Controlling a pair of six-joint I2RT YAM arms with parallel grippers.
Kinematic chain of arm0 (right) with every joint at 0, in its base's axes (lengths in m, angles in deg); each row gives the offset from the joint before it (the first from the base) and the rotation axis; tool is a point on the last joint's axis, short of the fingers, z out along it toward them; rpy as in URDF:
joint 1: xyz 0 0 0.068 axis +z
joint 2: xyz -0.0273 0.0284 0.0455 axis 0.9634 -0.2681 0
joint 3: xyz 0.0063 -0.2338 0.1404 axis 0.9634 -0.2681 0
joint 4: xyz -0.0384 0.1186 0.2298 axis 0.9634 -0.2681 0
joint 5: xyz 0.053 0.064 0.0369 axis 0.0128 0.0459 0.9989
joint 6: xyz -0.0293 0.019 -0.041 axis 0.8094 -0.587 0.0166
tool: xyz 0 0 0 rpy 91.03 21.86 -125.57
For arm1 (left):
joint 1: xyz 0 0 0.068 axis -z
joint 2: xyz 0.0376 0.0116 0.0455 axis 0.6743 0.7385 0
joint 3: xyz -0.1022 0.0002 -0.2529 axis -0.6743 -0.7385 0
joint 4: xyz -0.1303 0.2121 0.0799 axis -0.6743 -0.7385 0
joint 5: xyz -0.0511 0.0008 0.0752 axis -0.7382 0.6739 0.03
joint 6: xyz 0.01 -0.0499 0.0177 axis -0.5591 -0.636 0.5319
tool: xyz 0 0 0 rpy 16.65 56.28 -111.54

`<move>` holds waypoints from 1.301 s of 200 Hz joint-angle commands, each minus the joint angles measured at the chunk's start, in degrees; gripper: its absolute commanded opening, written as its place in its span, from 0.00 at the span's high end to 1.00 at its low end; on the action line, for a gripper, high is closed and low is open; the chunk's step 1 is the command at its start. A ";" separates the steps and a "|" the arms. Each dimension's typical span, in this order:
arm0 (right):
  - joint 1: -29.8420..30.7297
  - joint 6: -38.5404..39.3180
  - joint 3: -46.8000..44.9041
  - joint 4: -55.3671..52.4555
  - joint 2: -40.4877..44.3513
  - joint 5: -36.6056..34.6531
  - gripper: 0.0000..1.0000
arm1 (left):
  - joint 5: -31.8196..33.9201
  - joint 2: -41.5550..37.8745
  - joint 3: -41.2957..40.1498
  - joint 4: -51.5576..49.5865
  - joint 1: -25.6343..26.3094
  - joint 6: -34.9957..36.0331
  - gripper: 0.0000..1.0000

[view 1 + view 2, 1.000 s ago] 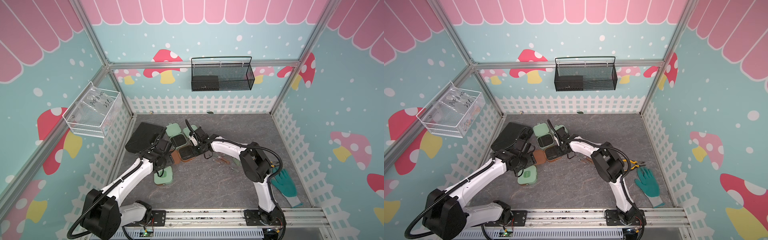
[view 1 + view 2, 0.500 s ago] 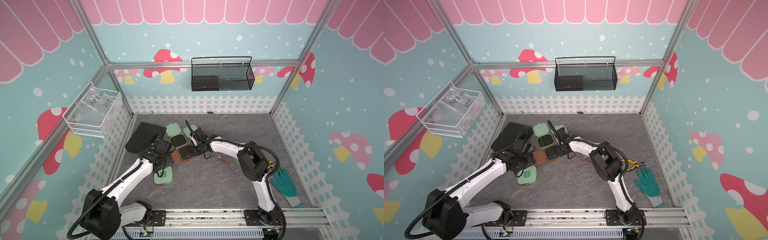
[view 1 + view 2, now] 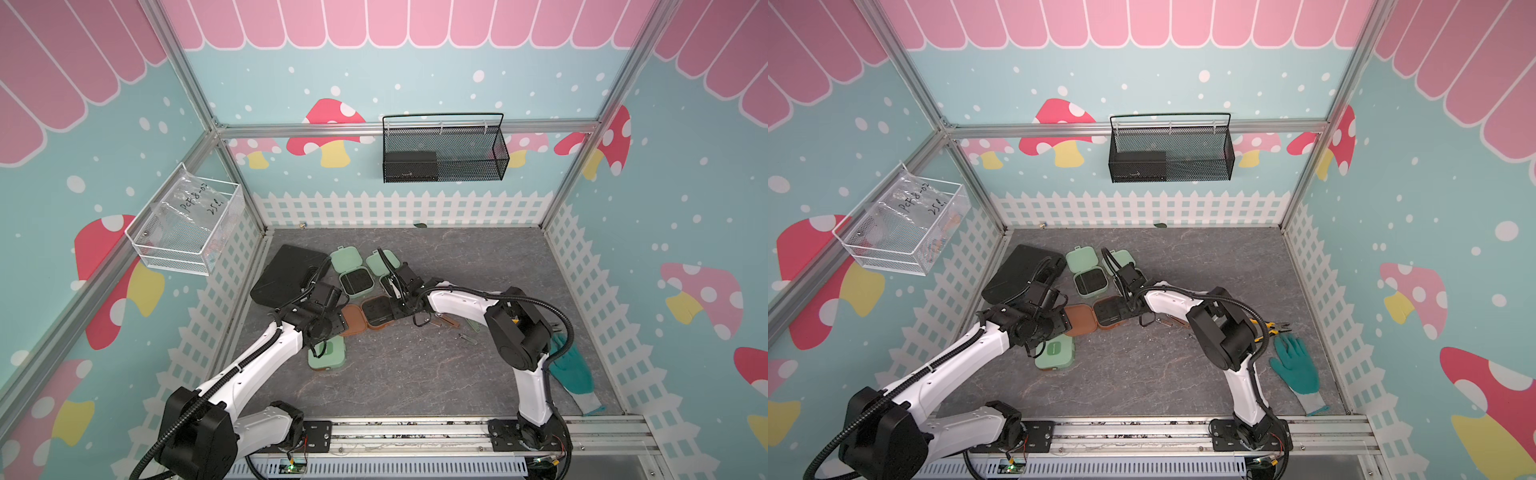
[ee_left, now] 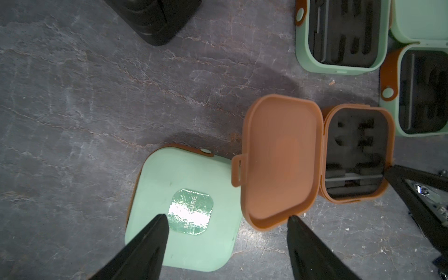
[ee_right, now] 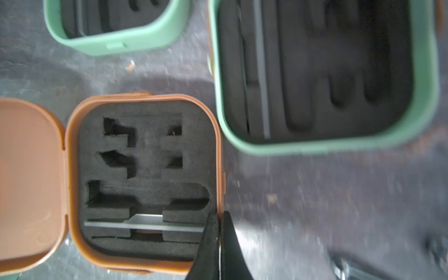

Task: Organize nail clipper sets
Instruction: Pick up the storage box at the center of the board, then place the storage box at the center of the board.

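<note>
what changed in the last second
The right hand closed; its fingers now sit either side of the wall of the brown case, apparently pinching it. The left hand stayed open above the shut green case. Only the brown case visibly moved, slightly.

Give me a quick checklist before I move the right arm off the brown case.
1. Right gripper shut astride the brown case wall: ok.
2. Left gripper open and empty, over the closed mint case: ok.
3. Brown lid open: ok.
4. Silver tool seated in the foam insert: ok; its other cutouts empty: not ok.
5. Loose tools on the floor beside the right arm: not ok.
6. Closed mint case's contents: cannot tell.
</note>
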 commanded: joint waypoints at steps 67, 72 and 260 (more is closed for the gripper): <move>8.67 -40.74 -26.94 4.09 26.58 -9.26 1.00 | -6.44 -4.08 -5.44 6.50 0.67 0.32 0.21; 9.32 -42.71 -27.71 4.09 27.25 -9.59 1.00 | -6.88 -4.32 -5.65 6.78 0.65 0.53 0.21; 15.85 -36.61 -19.53 -0.40 26.92 -20.58 0.55 | -5.72 -2.09 -10.42 7.70 9.09 -2.31 0.76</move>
